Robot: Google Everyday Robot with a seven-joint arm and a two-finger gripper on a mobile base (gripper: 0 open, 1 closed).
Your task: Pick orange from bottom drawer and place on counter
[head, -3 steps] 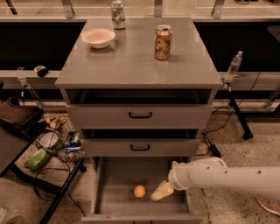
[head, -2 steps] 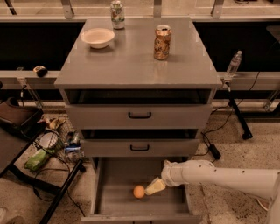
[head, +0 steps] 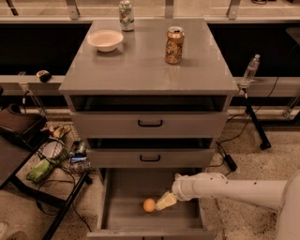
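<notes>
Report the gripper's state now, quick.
Gripper: down in the bottom drawer, next to the orange; holding nothing; open or closed cannot be told.

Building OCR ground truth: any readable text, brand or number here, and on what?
None readable.
Gold-brown can: print blurred.
Green-white can: print blurred.
Bottle: label too small.
Gripper, in the bottom drawer beside the orange: no text visible.
</notes>
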